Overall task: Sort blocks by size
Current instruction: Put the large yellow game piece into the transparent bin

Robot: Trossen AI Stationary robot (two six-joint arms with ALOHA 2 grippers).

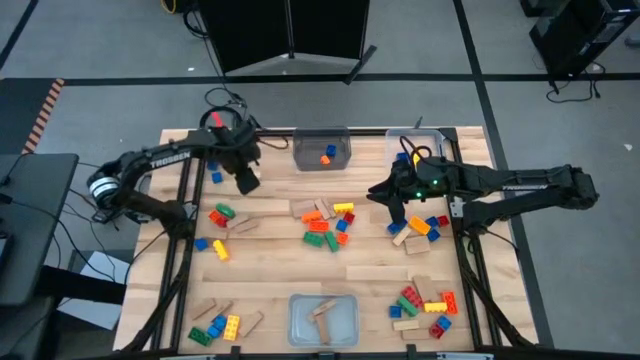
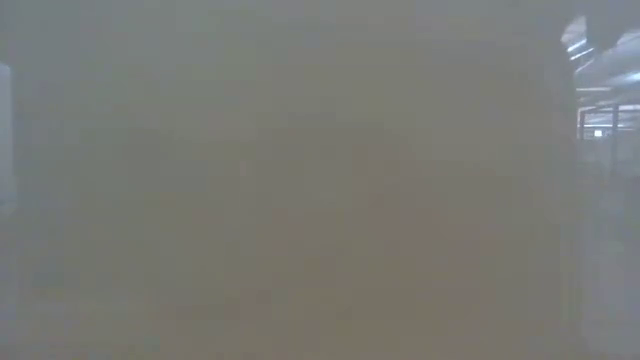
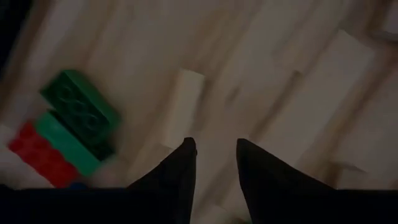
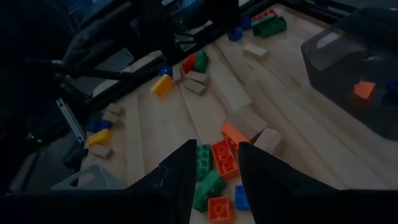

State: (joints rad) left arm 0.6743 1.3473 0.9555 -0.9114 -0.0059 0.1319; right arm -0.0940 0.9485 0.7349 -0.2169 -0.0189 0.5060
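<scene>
Blocks lie in loose clusters on the wooden table: coloured bricks and tan wooden pieces at the middle (image 1: 325,225), left (image 1: 222,215), right (image 1: 420,228), near left (image 1: 220,325) and near right (image 1: 425,305). My left gripper (image 1: 247,183) hangs over the far left of the table, pointing down, open and with nothing in it (image 3: 213,152); green bricks (image 3: 78,115) and a wooden block (image 3: 186,93) lie below it. My right gripper (image 1: 395,215) hovers at the right of the middle cluster, open and with nothing in it (image 4: 214,158), above green and orange bricks (image 4: 214,168).
A dark grey bin (image 1: 322,150) at the far edge holds an orange brick; a second bin (image 1: 415,145) stands to its right. A third bin (image 1: 322,320) at the near edge holds wooden blocks. The low view shows only a blurred haze.
</scene>
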